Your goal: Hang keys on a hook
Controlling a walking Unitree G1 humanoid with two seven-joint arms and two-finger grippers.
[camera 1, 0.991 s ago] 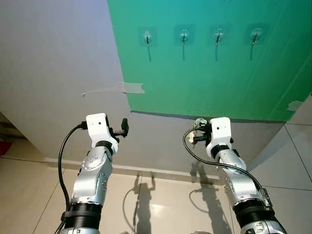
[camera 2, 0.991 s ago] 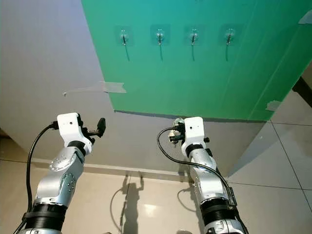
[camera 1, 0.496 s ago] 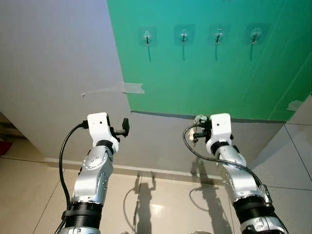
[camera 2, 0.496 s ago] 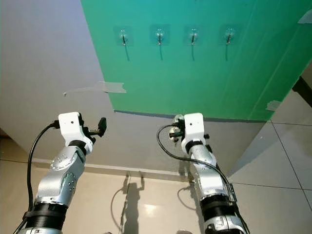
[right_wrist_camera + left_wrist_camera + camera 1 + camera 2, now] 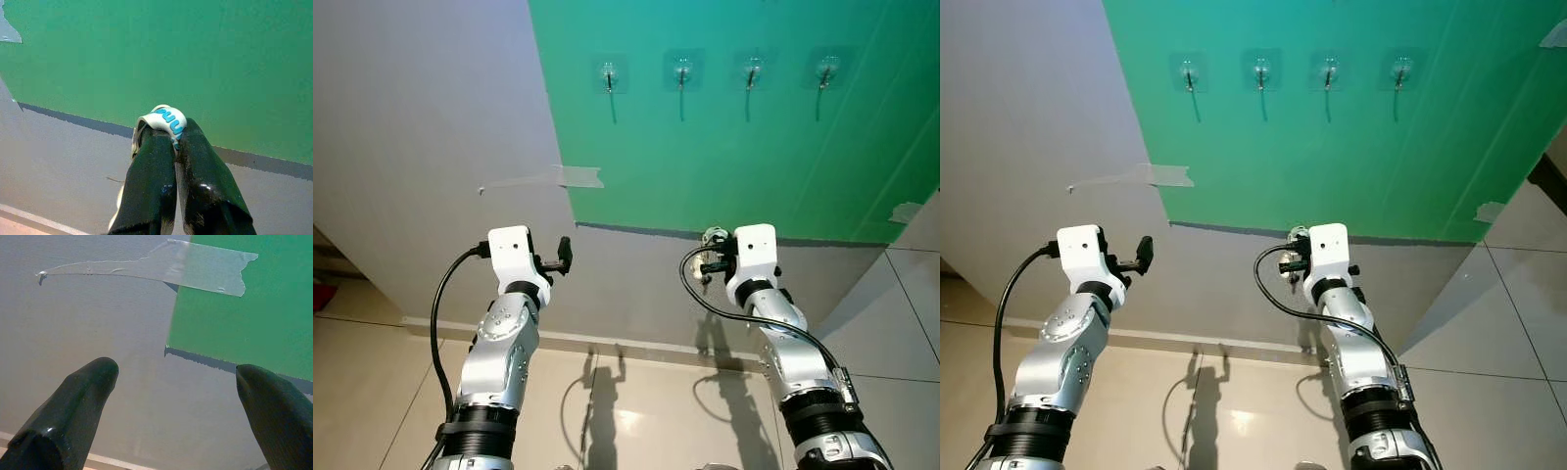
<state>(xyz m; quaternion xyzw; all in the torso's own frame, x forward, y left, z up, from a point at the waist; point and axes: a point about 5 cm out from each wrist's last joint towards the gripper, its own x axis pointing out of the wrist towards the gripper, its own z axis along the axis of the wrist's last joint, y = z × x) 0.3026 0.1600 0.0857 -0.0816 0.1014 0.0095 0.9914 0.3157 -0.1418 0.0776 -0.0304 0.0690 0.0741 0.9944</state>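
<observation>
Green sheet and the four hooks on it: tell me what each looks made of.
Green sheet: likely matte paper or thin card, flat, with its edge taped to the wall. Hooks: apparently shiny metal on clear plastic adhesive pads, judging by glints and green showing through.

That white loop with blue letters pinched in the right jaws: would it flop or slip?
The white loop bends around the right gripper, so it is probably soft and flexible. It looks small, likely light. Clamped tightly between shut jaws, it seems unlikely to slip.

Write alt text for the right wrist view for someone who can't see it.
The right gripper is shut on a white key tag with blue lettering, held before a green sheet taped to a grey wall.
</observation>
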